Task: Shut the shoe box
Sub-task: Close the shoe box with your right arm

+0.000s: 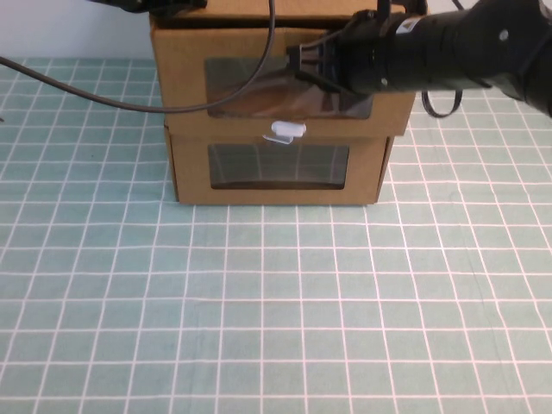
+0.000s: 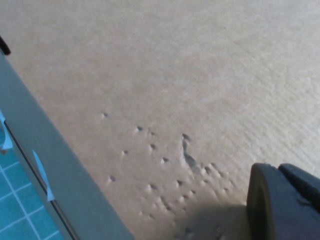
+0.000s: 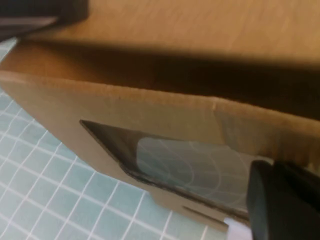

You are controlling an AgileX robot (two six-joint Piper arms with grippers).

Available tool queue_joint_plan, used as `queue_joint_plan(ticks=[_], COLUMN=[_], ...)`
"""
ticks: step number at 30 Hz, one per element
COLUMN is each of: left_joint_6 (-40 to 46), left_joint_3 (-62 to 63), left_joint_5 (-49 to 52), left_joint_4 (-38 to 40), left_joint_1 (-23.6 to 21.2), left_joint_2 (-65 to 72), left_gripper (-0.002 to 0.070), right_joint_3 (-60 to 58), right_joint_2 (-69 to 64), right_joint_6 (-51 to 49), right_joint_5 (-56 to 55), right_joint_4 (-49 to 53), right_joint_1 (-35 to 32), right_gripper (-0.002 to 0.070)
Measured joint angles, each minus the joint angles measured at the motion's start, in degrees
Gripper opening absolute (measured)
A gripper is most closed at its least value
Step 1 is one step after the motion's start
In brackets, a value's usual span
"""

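Two brown cardboard drawer boxes are stacked. The upper one is the shoe box [image 1: 259, 82], with a clear window and a white pull tab [image 1: 285, 131] below it. Its drawer sticks out a little beyond the lower box [image 1: 276, 168]. My right gripper [image 1: 297, 65] is shut, with its tip at the drawer's front panel over the window's right part. The right wrist view shows the window [image 3: 180, 162] and my right gripper [image 3: 277, 200] close in front of it. My left gripper [image 1: 168, 5] is shut and rests on the box top at the upper left, shown as dented cardboard [image 2: 175, 100] in the left wrist view.
The boxes stand at the back of a green mat [image 1: 276, 302] with a white grid. A black cable [image 1: 129, 103] hangs across the upper box's left front. The right arm [image 1: 466, 47] reaches in from the right.
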State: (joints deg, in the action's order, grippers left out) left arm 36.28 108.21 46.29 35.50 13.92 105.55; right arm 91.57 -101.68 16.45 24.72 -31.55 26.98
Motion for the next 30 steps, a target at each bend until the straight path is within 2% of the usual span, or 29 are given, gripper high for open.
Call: queue_joint_plan(ticks=[8,16,25,30], left_joint_6=[0.0,0.0,0.0,0.0], left_joint_3=[0.1,0.4,0.5,0.5], left_joint_5=[-0.1,0.1,0.4,2.3], left_joint_4=[0.0,-0.1,-0.4,-3.9], left_joint_1=[0.0,0.0,0.0,0.0], left_joint_2=[0.0,0.0,-0.1,-2.0], left_gripper=[-0.0005,-0.0005,-0.0005,-0.0005], right_joint_3=[5.9,13.1,14.0,14.2], right_joint_2=[-4.6,-9.9,-7.6,-2.2], right_joint_6=[0.0,0.0,2.3,2.4], right_joint_5=[1.0,6.6,14.7,21.5], right_joint_4=[-0.7,-2.8,-3.7,-1.8], right_joint_1=[-1.0,-2.2,-2.9,-2.9], right_gripper=[-0.0011,-0.0011,-0.0011,-0.0011])
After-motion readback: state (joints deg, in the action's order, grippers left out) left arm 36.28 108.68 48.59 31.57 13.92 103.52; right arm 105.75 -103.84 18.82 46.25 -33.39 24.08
